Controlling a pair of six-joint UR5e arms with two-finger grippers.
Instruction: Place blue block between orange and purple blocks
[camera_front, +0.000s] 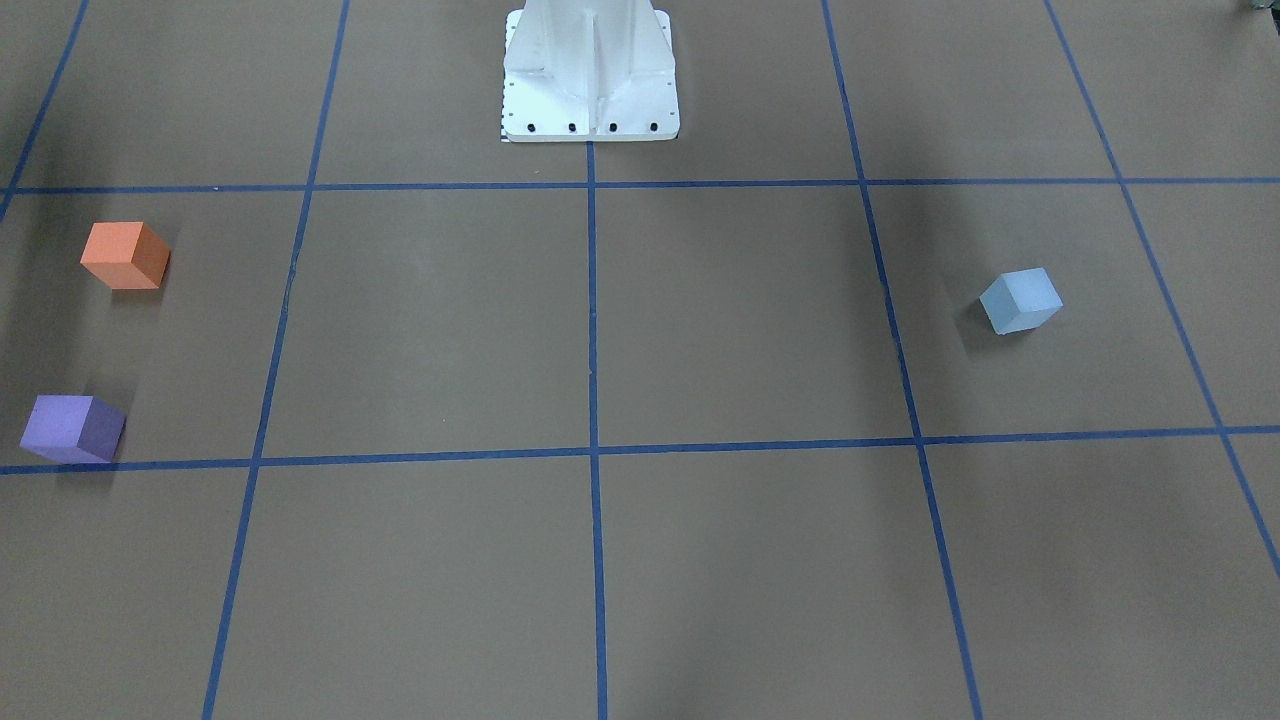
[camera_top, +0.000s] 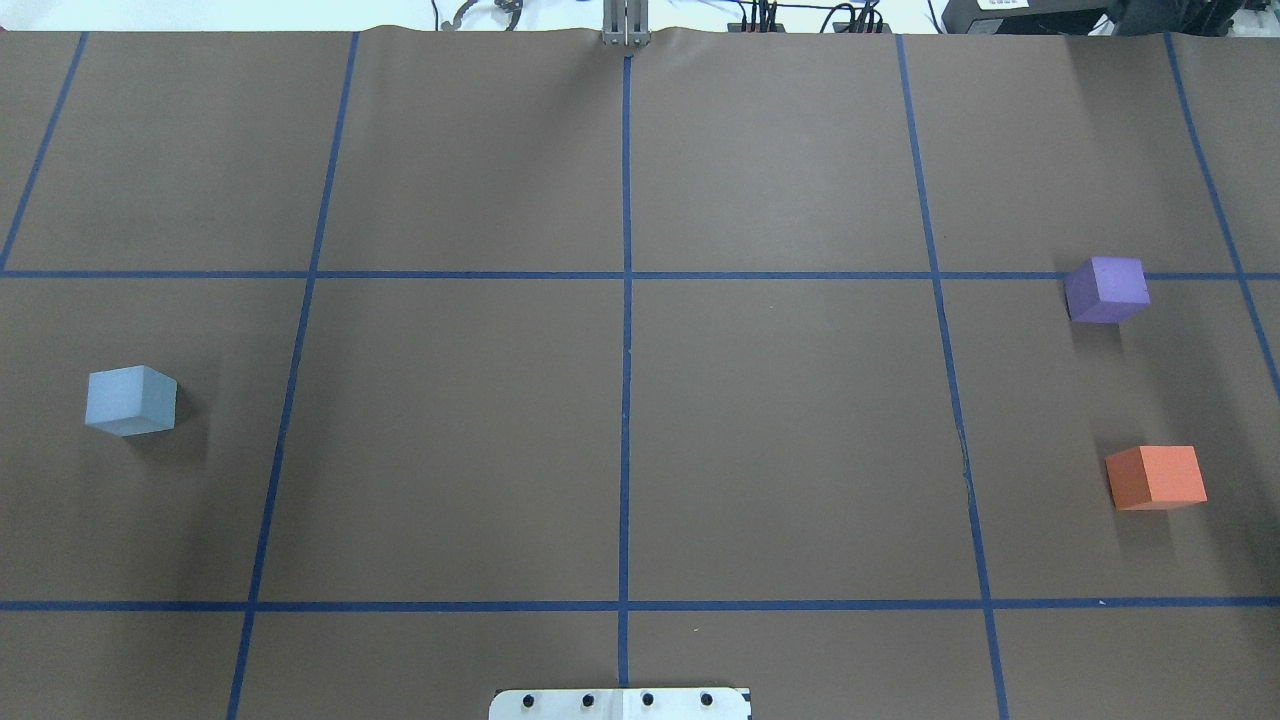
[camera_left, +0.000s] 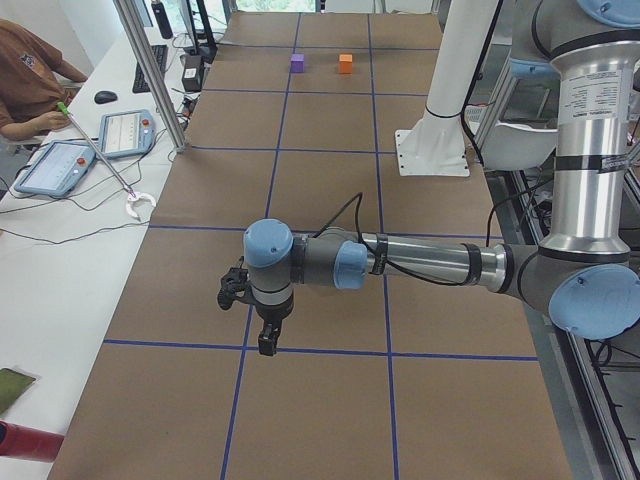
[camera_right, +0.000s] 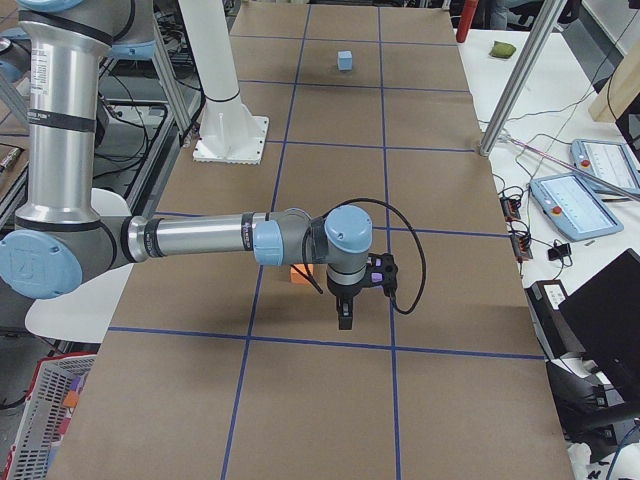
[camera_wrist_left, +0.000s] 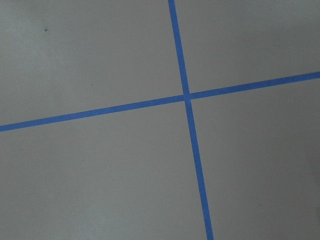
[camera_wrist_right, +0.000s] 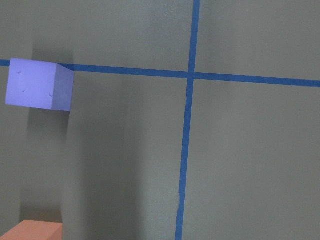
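Note:
The pale blue block (camera_top: 130, 400) sits alone on the left half of the brown table; it also shows in the front view (camera_front: 1020, 300) and far off in the right side view (camera_right: 345, 60). The purple block (camera_top: 1106, 289) and orange block (camera_top: 1155, 477) sit on the right half, a gap of about two blocks between them. The right wrist view shows the purple block (camera_wrist_right: 39, 84) and a corner of the orange one (camera_wrist_right: 32, 230). My left gripper (camera_left: 266, 340) and right gripper (camera_right: 345, 318) hang above the table, seen only in the side views; I cannot tell whether they are open.
The white robot base plate (camera_top: 620, 703) stands at the near middle edge. Blue tape lines (camera_wrist_left: 187, 97) cross the paper. A side table with tablets (camera_left: 55, 165) and a metal post (camera_left: 150, 70) runs along the far edge, with an operator seated there.

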